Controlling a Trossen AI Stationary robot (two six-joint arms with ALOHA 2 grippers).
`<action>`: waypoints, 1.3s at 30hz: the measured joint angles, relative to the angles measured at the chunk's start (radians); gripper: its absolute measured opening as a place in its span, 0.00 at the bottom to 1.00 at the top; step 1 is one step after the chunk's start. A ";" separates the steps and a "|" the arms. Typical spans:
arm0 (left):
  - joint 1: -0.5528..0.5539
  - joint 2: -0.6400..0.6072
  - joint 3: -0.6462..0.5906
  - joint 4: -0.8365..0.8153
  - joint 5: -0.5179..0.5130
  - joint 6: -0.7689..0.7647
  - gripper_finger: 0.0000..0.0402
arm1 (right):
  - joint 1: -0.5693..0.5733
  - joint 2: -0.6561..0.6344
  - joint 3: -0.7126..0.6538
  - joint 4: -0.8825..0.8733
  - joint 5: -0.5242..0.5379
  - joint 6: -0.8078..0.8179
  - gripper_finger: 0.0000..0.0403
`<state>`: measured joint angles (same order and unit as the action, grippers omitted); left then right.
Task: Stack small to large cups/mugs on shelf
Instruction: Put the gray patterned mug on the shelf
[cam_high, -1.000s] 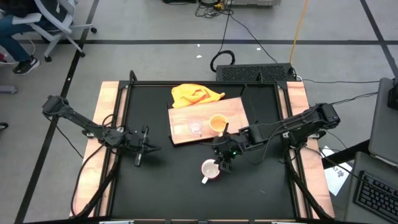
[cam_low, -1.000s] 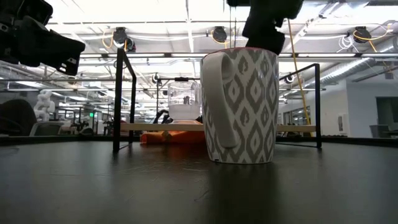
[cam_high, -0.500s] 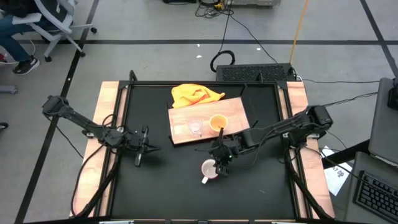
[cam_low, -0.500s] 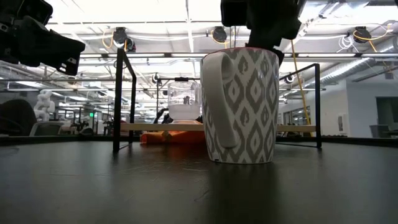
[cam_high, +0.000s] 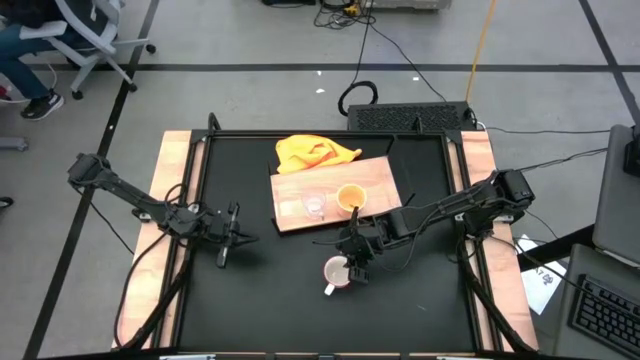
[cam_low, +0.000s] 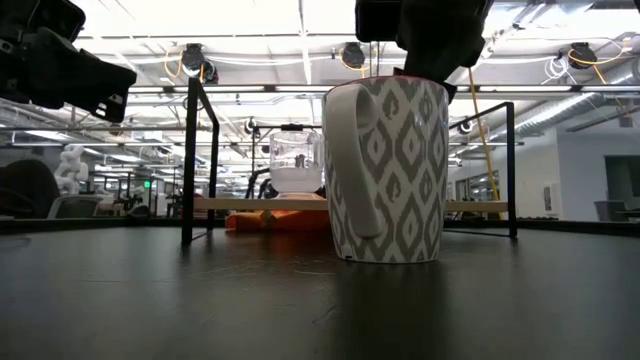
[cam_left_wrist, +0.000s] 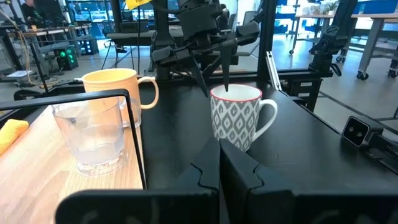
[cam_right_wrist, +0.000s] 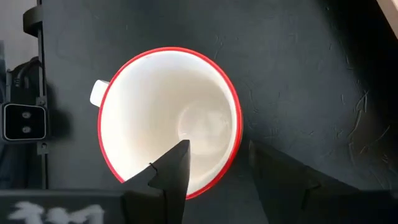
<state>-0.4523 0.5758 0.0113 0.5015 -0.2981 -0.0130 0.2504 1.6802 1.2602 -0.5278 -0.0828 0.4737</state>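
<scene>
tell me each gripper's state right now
Left gripper: shut, empty, off to the table's left side.
Right gripper: open, fingers straddling the white mug's rim.

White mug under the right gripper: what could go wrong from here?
1. The right gripper straddles the white mug's rim, one finger inside, one outside; a thin-wall pinch may let it tilt or slip when lifted.
2. On the shelf, the yellow-orange mug and glass cup stand close together, so placing a third could bump them.
The left gripper waits at the table's left.
</scene>
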 joint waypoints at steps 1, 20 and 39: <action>0.000 0.000 0.000 0.000 0.000 -0.003 0.01 | 0.000 0.000 0.000 0.000 0.000 -0.005 0.37; 0.000 0.000 0.000 -0.005 0.000 -0.027 0.01 | 0.000 0.005 0.000 0.011 0.004 -0.097 0.06; 0.000 0.000 0.000 -0.011 0.000 -0.044 0.01 | 0.003 -0.030 0.000 -0.006 0.003 -0.149 0.01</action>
<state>-0.4526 0.5758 0.0113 0.4910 -0.2977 -0.0574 0.2538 1.6507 1.2598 -0.5343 -0.0795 0.3246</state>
